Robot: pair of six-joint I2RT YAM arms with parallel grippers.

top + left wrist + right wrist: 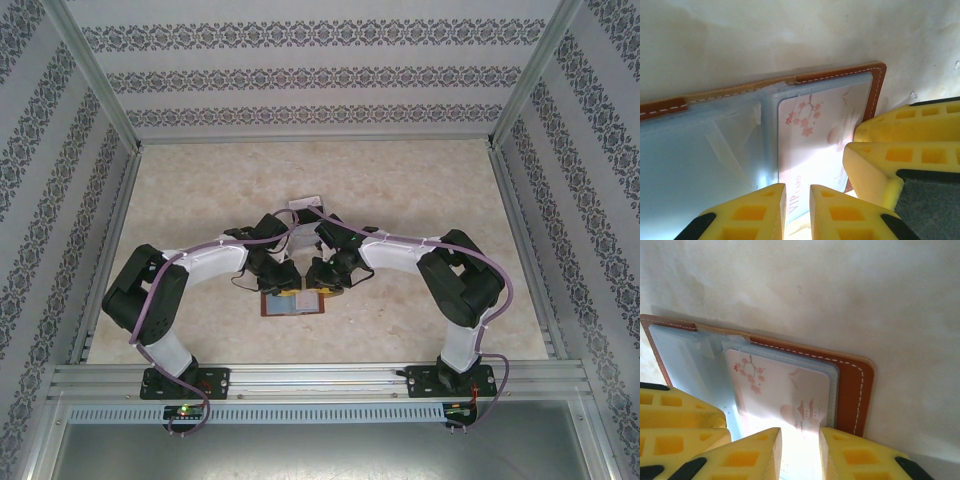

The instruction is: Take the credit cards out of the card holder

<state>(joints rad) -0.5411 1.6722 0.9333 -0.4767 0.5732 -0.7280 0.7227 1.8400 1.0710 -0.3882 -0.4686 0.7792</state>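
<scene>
1. Patterned walls [300,75] close in a cream, marbled counter [200,200].
2. Near the front middle of that counter lies the card holder [295,303], opened flat. It is reddish-brown leather with pale stitching around grey-blue pockets.
3. One credit card [815,135], pale with pink blossoms and the words VIP CARD, sits in the pocket at one end of the holder, close to a stitched corner.
4. Low over the holder is the left gripper [797,212]. Its yellow fingers are a narrow gap apart and the card's near end runs toward that gap. They are not pinching the card.
5. Over the same card, from the other side, is the right gripper [800,452]. Its fingers are also slightly apart with the card's edge below them, and there is no grip here either.
6. Both grippers stand just beside each other above the card's end of the holder.
</scene>
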